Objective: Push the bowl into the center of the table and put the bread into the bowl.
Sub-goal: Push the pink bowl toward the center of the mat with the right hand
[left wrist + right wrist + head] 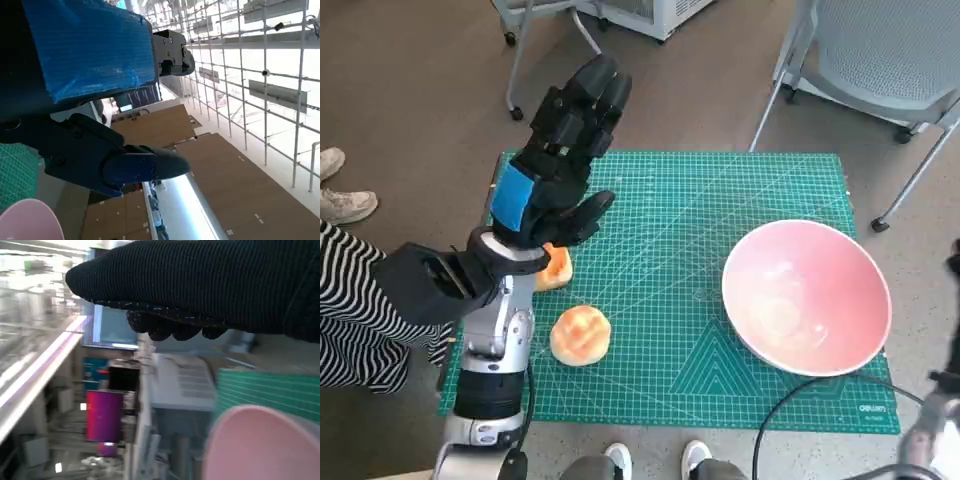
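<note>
The pink bowl point(807, 297) stands empty on the right side of the green mat point(720, 200), close to its right edge. A round bread bun point(580, 335) lies near the mat's front left. An orange-coloured piece point(557, 269) lies just behind it, partly hidden by my left hand point(555, 165). That hand hovers above the mat's left part, fingers spread and holding nothing. The left wrist view shows its thumb and a bit of the bowl point(27, 220). My gloved right hand point(200, 285) is beside the bowl's rim point(265, 445); its fingers barely show.
A grey chair point(880, 50) stands behind the table's right corner and a white wheeled unit point(650, 12) at the back. A person's striped leg point(350, 300) and shoes point(340, 200) are to the left. A black cable point(790, 415) crosses the mat's front right.
</note>
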{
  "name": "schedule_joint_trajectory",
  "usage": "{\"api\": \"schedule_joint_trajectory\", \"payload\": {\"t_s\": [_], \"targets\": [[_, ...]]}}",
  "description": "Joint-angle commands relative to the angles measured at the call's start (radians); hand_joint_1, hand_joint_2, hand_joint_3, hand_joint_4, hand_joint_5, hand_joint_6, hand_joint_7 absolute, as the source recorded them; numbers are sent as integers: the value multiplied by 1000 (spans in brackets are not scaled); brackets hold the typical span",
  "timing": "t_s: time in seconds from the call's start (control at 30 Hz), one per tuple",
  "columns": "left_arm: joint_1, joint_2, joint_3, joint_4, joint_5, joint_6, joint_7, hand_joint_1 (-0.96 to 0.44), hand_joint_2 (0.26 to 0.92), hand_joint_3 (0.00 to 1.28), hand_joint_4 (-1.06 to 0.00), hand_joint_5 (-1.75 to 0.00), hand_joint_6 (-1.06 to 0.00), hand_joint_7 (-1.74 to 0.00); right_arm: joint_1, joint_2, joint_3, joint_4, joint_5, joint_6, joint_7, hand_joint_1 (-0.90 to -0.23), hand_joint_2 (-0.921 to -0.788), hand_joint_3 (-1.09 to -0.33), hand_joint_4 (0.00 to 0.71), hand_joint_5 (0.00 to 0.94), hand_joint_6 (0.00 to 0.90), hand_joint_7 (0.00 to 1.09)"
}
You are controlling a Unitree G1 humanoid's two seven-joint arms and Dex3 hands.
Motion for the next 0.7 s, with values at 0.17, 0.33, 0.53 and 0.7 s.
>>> {"api": "schedule_joint_trajectory", "payload": {"t_s": [0.17,0.33,0.53,0.7], "targets": [[-19,18,-1,-13,-7,16,-15,-662,921,453,-37,-2,1,-351,-58,48,41,182,-6,-32,17,-603,-921,-776,122,11,9,458],[-17,28,5,-12,-11,20,-26,-663,921,452,-37,-2,1,-345,-93,67,65,248,-9,-49,33,-602,-921,-789,126,11,13,464],[-18,36,13,-3,-18,21,-36,-664,921,448,-38,-3,1,-337,-120,85,94,279,-14,-55,44,-622,-921,-779,143,15,13,467],[-20,43,17,3,-24,25,-40,-669,921,442,-40,-4,1,-333,-148,109,129,277,-21,-49,50,-614,-921,-776,138,11,16,472]]}}
